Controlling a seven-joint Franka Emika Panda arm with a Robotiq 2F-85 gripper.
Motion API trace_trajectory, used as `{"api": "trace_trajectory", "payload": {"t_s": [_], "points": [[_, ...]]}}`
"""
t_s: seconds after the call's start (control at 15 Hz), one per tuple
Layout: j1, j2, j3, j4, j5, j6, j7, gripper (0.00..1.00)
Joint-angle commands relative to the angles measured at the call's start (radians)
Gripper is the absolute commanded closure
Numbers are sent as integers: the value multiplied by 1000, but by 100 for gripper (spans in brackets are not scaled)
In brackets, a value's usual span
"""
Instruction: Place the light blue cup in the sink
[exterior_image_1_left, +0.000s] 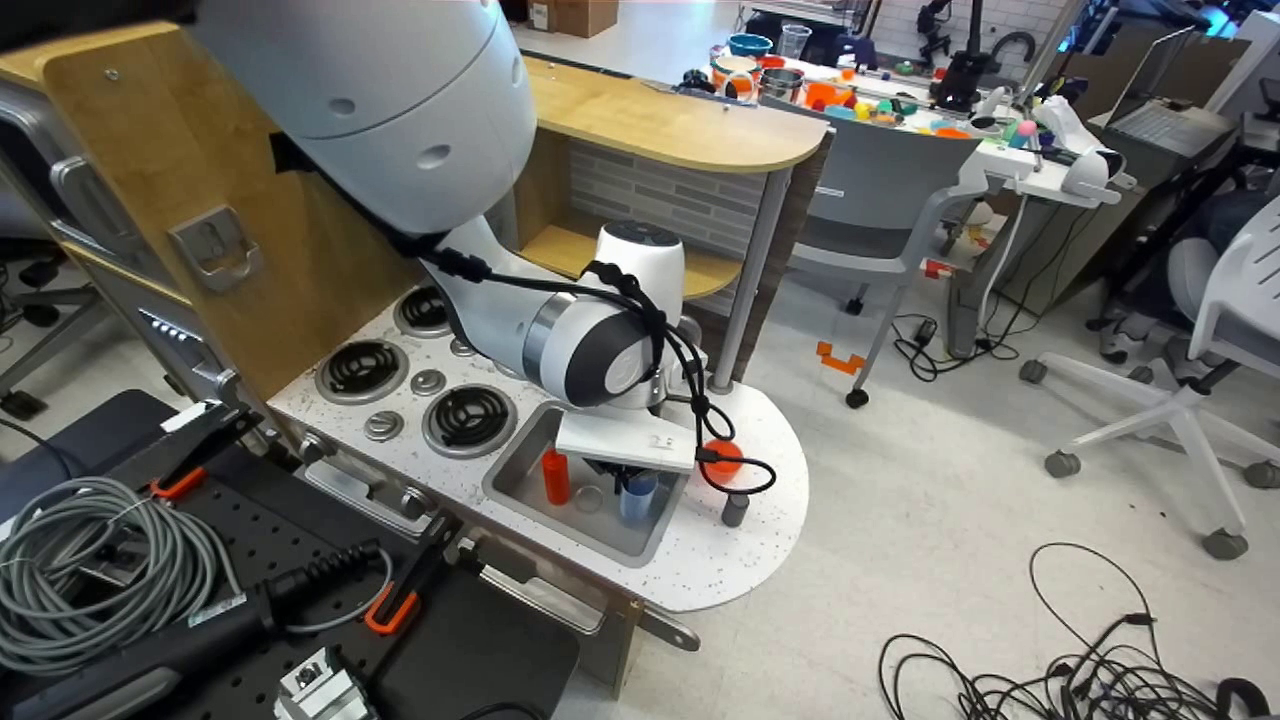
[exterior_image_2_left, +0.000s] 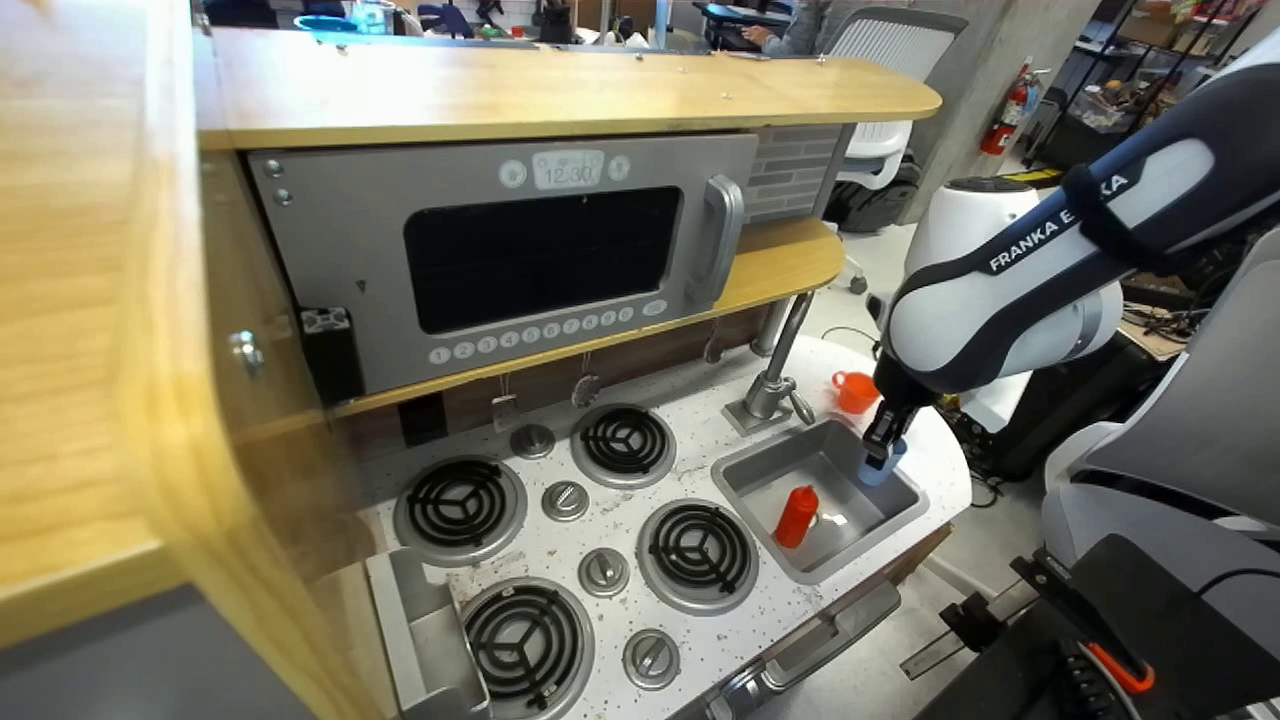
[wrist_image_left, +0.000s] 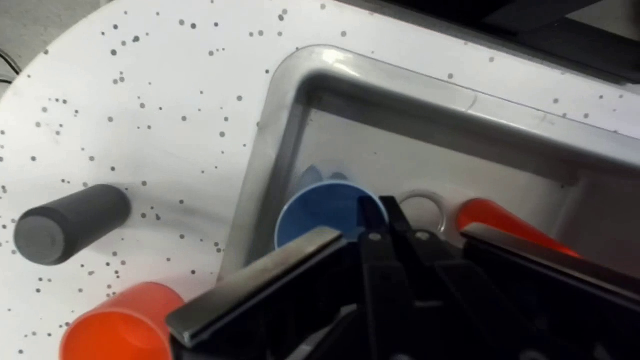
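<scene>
The light blue cup stands near one end of the sink, inside the rim, in both exterior views (exterior_image_1_left: 638, 498) (exterior_image_2_left: 876, 470). In the wrist view the cup (wrist_image_left: 320, 210) shows its round open top. The sink (wrist_image_left: 267, 131) is a grey metal basin in the speckled white countertop; its rim also shows in an exterior view (exterior_image_1_left: 560, 528). My gripper (wrist_image_left: 380, 205) is closed on the cup's wall, one fingertip inside the cup and one outside. It points down over the sink in an exterior view (exterior_image_2_left: 880, 450). Whether the cup's base touches the sink floor cannot be told.
A red bottle (exterior_image_2_left: 797, 517) stands in the sink beside a ring-shaped drain. An orange-red cup (exterior_image_2_left: 855, 392) and a grey post (wrist_image_left: 72, 225) are on the counter beyond the sink. The silver faucet (exterior_image_2_left: 770, 392) rises behind the sink. Stove burners (exterior_image_2_left: 700, 555) lie to one side.
</scene>
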Motion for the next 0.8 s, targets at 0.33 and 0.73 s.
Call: {"api": "trace_trajectory", "payload": {"t_s": [0.33, 0.73], "points": [[48, 126, -9, 81, -120, -5, -42, 99], [89, 193, -57, 145, -184, -4, -13, 71]]}}
